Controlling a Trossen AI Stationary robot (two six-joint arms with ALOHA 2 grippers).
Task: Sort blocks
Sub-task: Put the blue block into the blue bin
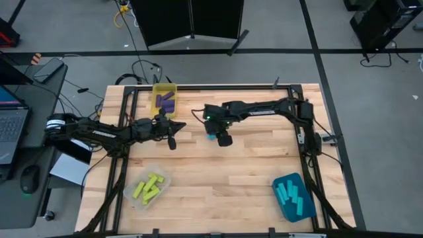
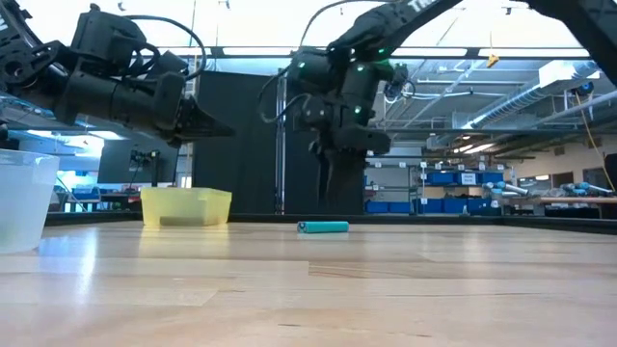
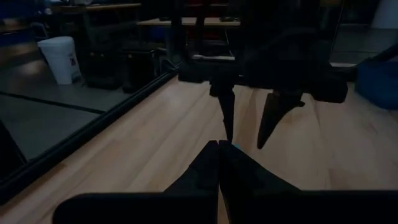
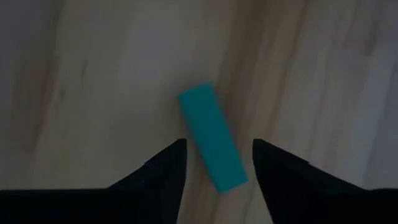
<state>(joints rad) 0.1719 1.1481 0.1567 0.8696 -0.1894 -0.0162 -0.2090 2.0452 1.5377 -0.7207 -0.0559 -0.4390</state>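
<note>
While the right tool (image 4: 216, 163) gapes above a smooth cyan bar (image 4: 211, 137) on wood-grain table (image 4: 112, 74) — left tool (image 3: 219, 149) pinched empty.

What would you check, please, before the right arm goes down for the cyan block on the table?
1. Right end effector open: ok, fingers apart.
2. Cyan block lined up between the fingers: ok, though it lies slightly slanted.
3. Block lying flat on the table: ok.
4. Left end effector out of the way: ok, shut, hovering apart to the side.
5. Teal bin reachable and unobstructed: ok, holds cyan blocks.
6. Descent height remaining: several centimetres.
</note>
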